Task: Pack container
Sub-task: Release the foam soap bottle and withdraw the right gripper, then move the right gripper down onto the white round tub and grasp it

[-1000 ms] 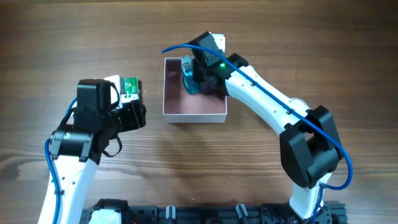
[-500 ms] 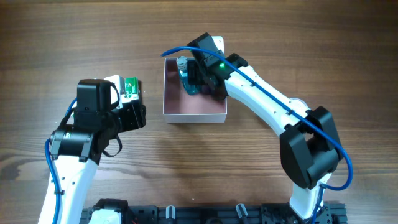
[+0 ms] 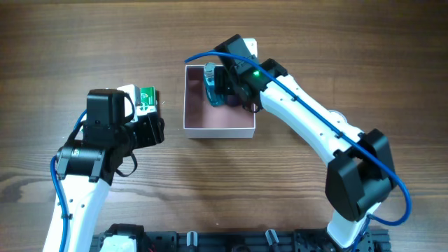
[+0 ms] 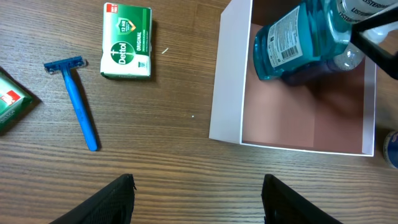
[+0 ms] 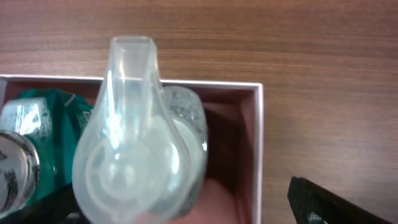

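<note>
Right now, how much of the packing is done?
Done: a blue bottle sits inside the container. In hand: nothing; the right gripper stands open over the clear-topped bottle beside the blue one, the left gripper open and empty. Left: the soap box, razor and another green box lie on the table outside.

Looks like a robotics lab bench — two white-and-black arms (image 3: 308,123) rise from a black rail (image 3: 231,242) at a wood-grain table (image 3: 350,42), with a soap box (image 4: 127,42) and razor (image 4: 79,113) laid out.

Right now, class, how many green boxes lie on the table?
2: one green box beside the blue razor, a second green box cropped at that view's left edge. Others may be hidden.
</note>
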You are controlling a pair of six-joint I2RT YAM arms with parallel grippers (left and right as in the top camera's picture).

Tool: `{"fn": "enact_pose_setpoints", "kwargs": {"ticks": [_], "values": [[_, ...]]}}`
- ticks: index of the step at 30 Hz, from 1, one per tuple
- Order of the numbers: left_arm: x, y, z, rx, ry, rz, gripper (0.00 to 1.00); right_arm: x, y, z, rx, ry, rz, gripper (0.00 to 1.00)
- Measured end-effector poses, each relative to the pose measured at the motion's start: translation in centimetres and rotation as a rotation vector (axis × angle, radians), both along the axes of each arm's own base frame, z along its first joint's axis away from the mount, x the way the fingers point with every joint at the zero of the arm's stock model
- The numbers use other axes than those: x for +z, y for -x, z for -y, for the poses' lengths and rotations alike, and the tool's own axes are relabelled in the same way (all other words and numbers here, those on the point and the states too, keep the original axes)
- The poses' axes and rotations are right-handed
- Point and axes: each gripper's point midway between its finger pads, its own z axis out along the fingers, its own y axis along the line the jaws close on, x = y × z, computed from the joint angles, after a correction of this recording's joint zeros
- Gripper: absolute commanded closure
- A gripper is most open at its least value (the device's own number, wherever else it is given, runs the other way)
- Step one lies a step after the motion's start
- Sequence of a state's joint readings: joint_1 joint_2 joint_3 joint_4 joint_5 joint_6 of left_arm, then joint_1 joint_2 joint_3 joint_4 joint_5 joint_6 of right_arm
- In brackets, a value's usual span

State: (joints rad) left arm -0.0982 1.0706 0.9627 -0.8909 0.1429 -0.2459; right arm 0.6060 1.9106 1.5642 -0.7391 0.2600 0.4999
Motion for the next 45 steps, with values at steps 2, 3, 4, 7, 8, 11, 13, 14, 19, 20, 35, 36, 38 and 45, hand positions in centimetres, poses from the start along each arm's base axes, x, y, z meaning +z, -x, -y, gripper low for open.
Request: {"fn": "enact_pose_setpoints", "kwargs": {"ticks": [2,3,4,7,8,11,13,14,19,20,35,36,38,45], "values": [[0.0,0.0,0.0,0.000,0.000,0.000,0.34,0.5,0.5,0.5,-0.003,0.011,-0.005,0.00],[0.0,0.0,0.0,0.000,0.000,0.000,0.34,0.9,0.7,0.7,-0.004,0.014,-0.005,0.00],[0.0,0.0,0.0,0.000,0.000,0.000,0.34,1.3,1.0,0.9,-0.005,0.017,-0.008,0.00],[0.0,0.0,0.0,0.000,0.000,0.000,0.34,2.8,2.0,1.7,-0.003,0.022,-0.010,0.00],[0.0,0.0,0.0,0.000,0.000,0.000,0.34,3.5,2.3,2.0,-0.001,0.021,-0.007,0.00],[0.0,0.0,0.0,0.000,0.000,0.000,0.34,6.8,3.2,3.7,-0.012,0.007,0.032,0.00],[0.0,0.0,0.0,0.000,0.000,0.000,0.34,9.3,4.1,6.2,-0.065,-0.009,0.054,0.00],[0.0,0.0,0.0,0.000,0.000,0.000,0.34,11.2,4.7,8.6,-0.134,-0.029,0.077,0.00],[0.0,0.0,0.0,0.000,0.000,0.000,0.34,16.0,7.8,20.6,-0.512,-0.123,0.115,0.00],[0.0,0.0,0.0,0.000,0.000,0.000,0.34,16.2,8.4,22.4,-0.573,-0.130,0.109,0.00],[0.0,0.0,0.0,0.000,0.000,0.000,0.33,2.3,9.9,27.5,-0.712,-0.171,-0.444,0.00],[0.0,0.0,0.0,0.000,0.000,0.000,0.33,1.5,9.9,27.4,-0.706,-0.168,-0.470,0.00],[0.0,0.0,0.0,0.000,0.000,0.000,0.33,-0.4,9.9,27.2,-0.697,-0.163,-0.533,0.00],[0.0,0.0,0.0,0.000,0.000,0.000,0.33,-4.3,10.1,26.6,-0.664,-0.172,-0.620,0.00]]}}
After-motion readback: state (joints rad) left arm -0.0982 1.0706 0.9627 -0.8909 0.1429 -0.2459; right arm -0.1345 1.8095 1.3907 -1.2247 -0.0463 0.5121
